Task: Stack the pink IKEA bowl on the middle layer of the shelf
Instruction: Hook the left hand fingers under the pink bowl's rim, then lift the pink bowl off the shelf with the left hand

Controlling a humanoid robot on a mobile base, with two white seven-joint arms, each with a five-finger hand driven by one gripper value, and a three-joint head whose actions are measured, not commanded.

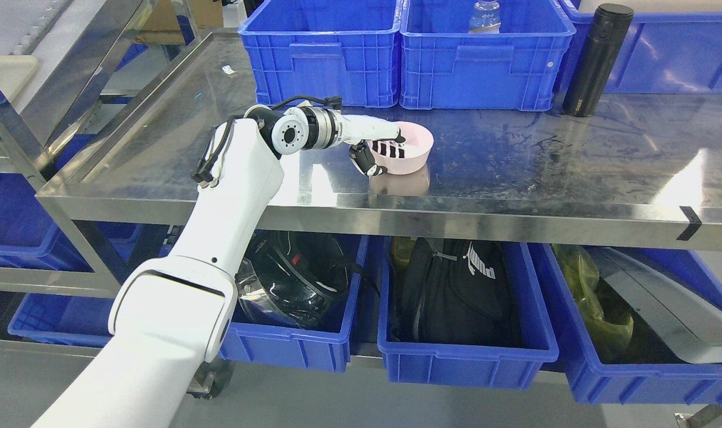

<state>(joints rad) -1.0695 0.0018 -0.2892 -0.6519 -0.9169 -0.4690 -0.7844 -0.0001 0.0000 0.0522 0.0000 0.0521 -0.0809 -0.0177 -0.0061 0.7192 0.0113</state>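
A pink bowl [409, 148] rests on the steel shelf top [515, 172], near its front edge. My left hand [380, 152] reaches in from the lower left and grips the bowl's left rim: black-striped fingers [390, 148] lie inside the bowl and the thumb [368, 161] presses on the outer wall. The bowl's reflection shows on the steel just below it. The right arm is out of the picture.
Blue crates [325, 53] [485, 56] stand at the back of the shelf, one holding a clear bottle [484, 15]. A black thermos [595, 59] stands at the back right. Below are blue bins with a helmet [295, 279], a black bag [456, 291] and other items.
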